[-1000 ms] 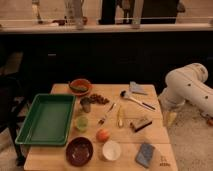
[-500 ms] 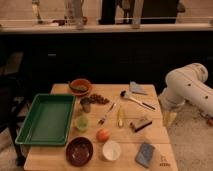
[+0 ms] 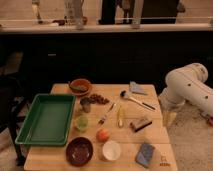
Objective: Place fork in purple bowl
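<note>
The fork (image 3: 107, 113) is slim and silver and lies slanted on the middle of the wooden table (image 3: 150, 137). The purple bowl (image 3: 79, 150) is dark and round and stands at the table's front edge, left of the white cup (image 3: 111, 150). It looks empty. My white arm (image 3: 189, 90) reaches in from the right. The gripper (image 3: 169, 118) hangs just off the table's right edge, well to the right of the fork and away from the bowl, and holds nothing that I can see.
A green tray (image 3: 45, 120) fills the left side. An orange bowl (image 3: 80, 86) stands at the back. A yellow-handled utensil (image 3: 119, 116), black-handled spoon (image 3: 136, 100), brush (image 3: 140, 124), orange fruit (image 3: 103, 135), green cup (image 3: 81, 122) and blue sponge (image 3: 145, 154) surround the fork.
</note>
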Robot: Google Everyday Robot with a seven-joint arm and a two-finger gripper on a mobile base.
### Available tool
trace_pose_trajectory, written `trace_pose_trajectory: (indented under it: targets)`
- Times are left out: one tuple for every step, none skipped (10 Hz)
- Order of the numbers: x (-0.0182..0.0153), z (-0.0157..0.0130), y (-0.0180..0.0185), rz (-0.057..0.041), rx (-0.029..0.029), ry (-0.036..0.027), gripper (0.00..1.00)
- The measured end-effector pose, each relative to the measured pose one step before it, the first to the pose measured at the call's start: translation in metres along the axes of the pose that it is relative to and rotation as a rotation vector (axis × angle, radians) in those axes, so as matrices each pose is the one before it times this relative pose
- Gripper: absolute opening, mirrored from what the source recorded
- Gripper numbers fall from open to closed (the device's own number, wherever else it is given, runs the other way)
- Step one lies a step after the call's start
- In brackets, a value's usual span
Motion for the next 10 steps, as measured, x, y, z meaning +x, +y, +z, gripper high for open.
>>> trace_pose_trajectory:
  targets:
    - [-0.00006, -0.00001, -0.00004, -0.00005, 0.00006, -0.00012, 0.80]
    - [0.00000, -0.00001, -0.00001, 0.00006, 0.00002, 0.00001, 0.80]
    - [-0.00003, 0.00001, -0.00001, -0.00009, -0.00001, -0.00003, 0.80]
    - [0.00000, 0.00002, 0.00001, -0.00001, -0.00003, -0.00004, 0.80]
    - [0.00005, -0.00002, 0.00000, 0.00005, 0.00001, 0.00009, 0.80]
    - [0.00005, -0.00005, 0.00004, 0.00047, 0.00019, -0.00051, 0.80]
    - [0.00083, -0.00080, -0.00024, -0.00449, 0.00585, -0.00570, 0.80]
    - [-0.00422, -0.00319, 0.00262, -0.03089, 0.01352, -0.03737, 0.80]
    - [-0.00603, -0.00264, 0.00315, -0.05144, 0.01244, -0.04304, 0.80]
    - [-0.01065, -0.00111, 0.00046, -0.04697, 0.01064, -0.02428, 0.80]
